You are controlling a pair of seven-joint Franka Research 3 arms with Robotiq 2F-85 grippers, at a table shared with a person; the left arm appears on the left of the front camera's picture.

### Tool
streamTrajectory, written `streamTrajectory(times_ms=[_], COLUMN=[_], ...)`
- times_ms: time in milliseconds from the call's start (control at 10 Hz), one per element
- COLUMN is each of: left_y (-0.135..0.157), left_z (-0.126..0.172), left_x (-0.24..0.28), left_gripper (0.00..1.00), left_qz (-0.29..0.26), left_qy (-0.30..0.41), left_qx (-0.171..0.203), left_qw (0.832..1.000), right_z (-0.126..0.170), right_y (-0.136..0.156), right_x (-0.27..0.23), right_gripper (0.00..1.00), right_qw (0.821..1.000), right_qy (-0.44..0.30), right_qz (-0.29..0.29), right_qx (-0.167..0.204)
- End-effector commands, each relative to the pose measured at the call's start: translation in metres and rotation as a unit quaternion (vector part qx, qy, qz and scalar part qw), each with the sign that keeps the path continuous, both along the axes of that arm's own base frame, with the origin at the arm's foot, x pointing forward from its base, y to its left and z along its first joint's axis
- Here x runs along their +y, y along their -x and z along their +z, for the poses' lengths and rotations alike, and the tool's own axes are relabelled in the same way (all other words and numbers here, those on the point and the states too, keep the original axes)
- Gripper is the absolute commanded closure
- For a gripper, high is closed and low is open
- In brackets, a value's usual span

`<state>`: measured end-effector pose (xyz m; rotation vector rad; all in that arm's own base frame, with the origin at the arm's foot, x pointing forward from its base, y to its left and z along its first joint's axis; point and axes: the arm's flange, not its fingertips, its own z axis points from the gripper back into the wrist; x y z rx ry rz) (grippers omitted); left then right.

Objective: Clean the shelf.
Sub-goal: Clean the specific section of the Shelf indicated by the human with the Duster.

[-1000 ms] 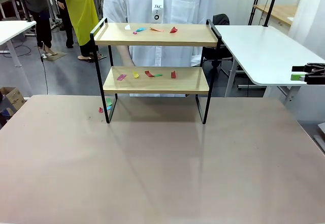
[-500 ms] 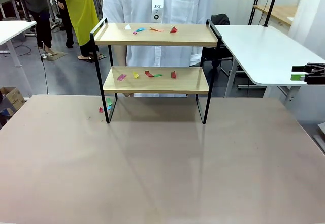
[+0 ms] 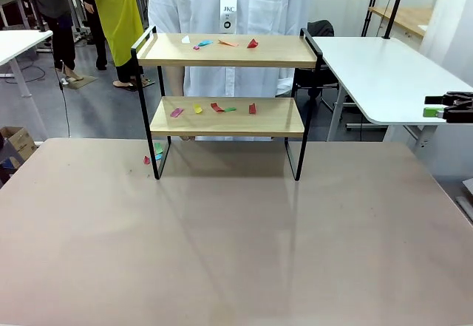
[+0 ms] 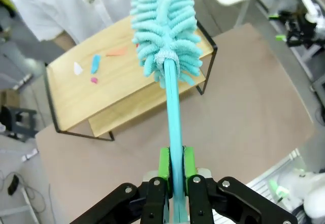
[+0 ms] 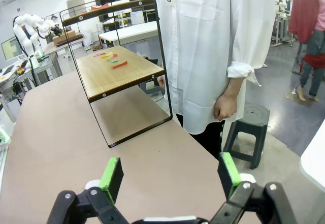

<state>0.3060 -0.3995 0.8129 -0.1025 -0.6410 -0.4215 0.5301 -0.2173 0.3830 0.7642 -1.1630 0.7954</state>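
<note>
In the left wrist view the left fingers (image 4: pixel 164 164) pinch the handle of a teal duster (image 4: pixel 165 26), whose fluffy head hangs above the shelf (image 4: pixel 114 89). The right wrist view has the right fingers (image 5: pixel 112 176) spread wide over the counter (image 5: pixel 61 132), holding nothing. From the front, the shelf stands toward the counter's far side, with coloured paper scraps (image 3: pixel 214 107) on both boards and a few by its left foot. A person in a white coat (image 3: pixel 259 8) stands just behind it.

Person in white coat (image 3: pixel 259 8) at the far side — white side table (image 3: pixel 384 75), black stool (image 5: pixel 247 120), cardboard box (image 3: pixel 18 143) nearby
</note>
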Motion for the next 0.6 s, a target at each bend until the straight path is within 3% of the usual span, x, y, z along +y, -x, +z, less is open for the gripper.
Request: streamTrajectory(times_ms=[0, 200, 400, 500], left_y=[0.012, 0.016, 0.018, 0.017], left_z=[-0.013, -0.032, -0.06, -0.072], left_x=[-0.034, -0.058, -0.077, -0.084], left_gripper=[0.87, 0.87, 0.87, 0.87], left_qz=[0.06, 0.115, 0.171, 0.172], left_qy=[0.019, 0.027, 0.057, 0.077], left_qx=[-0.031, -0.05, -0.045, -0.042], left_qw=[0.998, 0.992, 0.983, 0.981], right_z=[0.002, 0.002, 0.002, 0.002], right_y=[-0.001, -0.001, -0.001, -0.001], right_x=[0.002, 0.002, 0.002, 0.002], right_gripper=[0.0, 0.0, 0.0, 0.0], right_qw=[1.0, 1.0, 1.0, 1.0], right_qy=[0.001, 0.001, 0.001, 0.001], right_qz=[0.0, 0.0, 0.0, 0.0], right_qx=[-0.002, -0.002, -0.002, -0.002])
